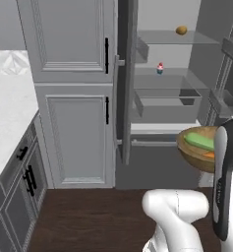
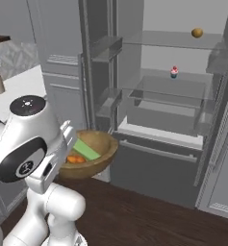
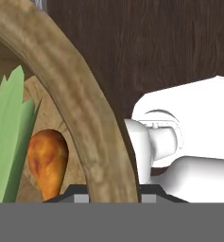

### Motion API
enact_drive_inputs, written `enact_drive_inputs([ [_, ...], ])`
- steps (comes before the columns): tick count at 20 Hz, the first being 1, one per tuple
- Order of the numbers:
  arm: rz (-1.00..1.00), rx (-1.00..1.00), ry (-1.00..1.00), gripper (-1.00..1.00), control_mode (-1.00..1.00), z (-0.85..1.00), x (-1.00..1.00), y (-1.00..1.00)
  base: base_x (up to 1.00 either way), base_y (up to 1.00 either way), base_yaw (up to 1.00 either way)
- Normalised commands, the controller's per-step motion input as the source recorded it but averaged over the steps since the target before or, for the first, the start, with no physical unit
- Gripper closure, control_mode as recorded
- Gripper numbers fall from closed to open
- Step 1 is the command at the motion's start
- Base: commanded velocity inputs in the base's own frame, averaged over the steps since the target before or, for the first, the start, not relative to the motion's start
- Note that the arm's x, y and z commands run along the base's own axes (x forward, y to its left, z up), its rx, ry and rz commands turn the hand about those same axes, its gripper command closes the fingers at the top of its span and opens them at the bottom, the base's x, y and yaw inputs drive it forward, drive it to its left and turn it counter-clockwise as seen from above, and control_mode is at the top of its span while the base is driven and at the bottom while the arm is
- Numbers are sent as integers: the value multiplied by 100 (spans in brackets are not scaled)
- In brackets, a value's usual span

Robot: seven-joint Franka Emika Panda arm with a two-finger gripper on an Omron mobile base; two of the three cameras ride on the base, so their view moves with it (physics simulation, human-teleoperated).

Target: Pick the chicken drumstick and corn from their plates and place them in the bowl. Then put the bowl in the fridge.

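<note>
Bowl [image 2: 94, 156], wide and tan, hangs in the air in front of the open fridge [image 2: 163, 103], below the level of the fridge's lowest shelf and above the dark wooden floor [image 2: 149, 211]. Inside the bowl lie the corn [image 2: 86, 149], its green husk uppermost, and beside it the chicken drumstick [image 2: 76, 159], golden-brown and resting on the bowl's floor. In the hand view the bowl's thick wooden rim [image 3: 80, 108] arches up across the picture, with the drumstick and the green husk on the inner side of it. The claw [image 3: 114, 197] is closed on that rim, which runs down between the finger tips at the bottom edge. Inside the fridge, above the bowl, a small round brown item [image 2: 197, 32] sits on the top glass shelf, and a little cupcake-like thing [image 2: 173, 72] with a red top stands on the shelf below it. Left of the fridge stand tall grey cabinets [image 1: 73, 93] and a white speckled surface [image 1: 7, 108].
</note>
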Motion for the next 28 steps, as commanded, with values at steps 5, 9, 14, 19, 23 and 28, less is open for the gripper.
enact_drive_inputs([
  [5, 0, 0, 0, 100, 100, 0, 0, 0, 66, -50, 1],
  [9, 0, 0, 0, 100, 100, 0, 0, 0, 47, -64, 0],
  [14, 0, 0, 0, 100, 100, 0, 0, 0, 61, -39, 0],
  [19, 0, 0, 0, 100, 100, 0, 0, 0, 91, -15, 0],
  [23, 0, 0, 0, 100, 100, 0, 0, 0, 100, -30, 0],
  [28, 0, 0, 0, 100, 100, 0, 0, 0, 84, -13, 0],
])
